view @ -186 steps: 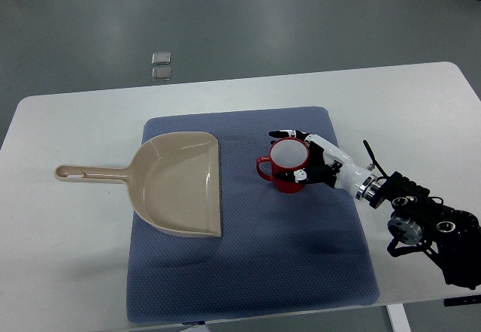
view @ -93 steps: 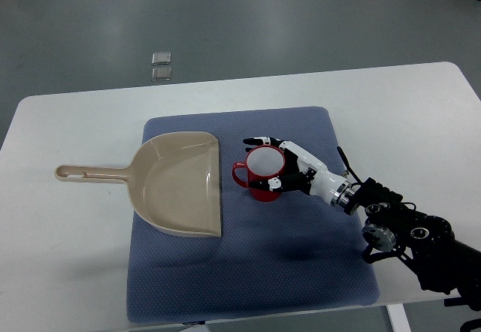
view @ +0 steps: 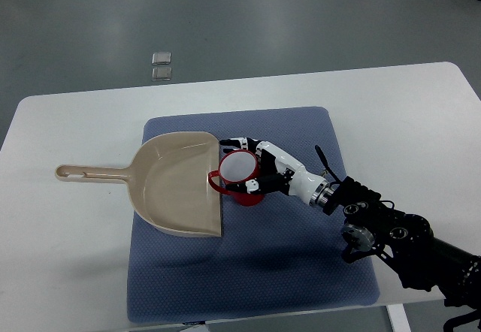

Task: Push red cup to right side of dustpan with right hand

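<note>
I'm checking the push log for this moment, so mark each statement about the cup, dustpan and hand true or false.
1. The red cup with the white inside touches the beige plastic dustpan's open right edge. True.
2. The right hand wraps the cup from its right side. True.
3. The cup lies tipped on its side. False: it stands upright, mouth up.
4. The dustpan's handle points right. False: it points left.
5. Cup and dustpan sit on a blue-grey mat. True.

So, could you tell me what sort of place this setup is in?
Probably a robotics lab or test room: a white table on grey floor, with a blue mat laid out for a dustpan and red cup.
</note>
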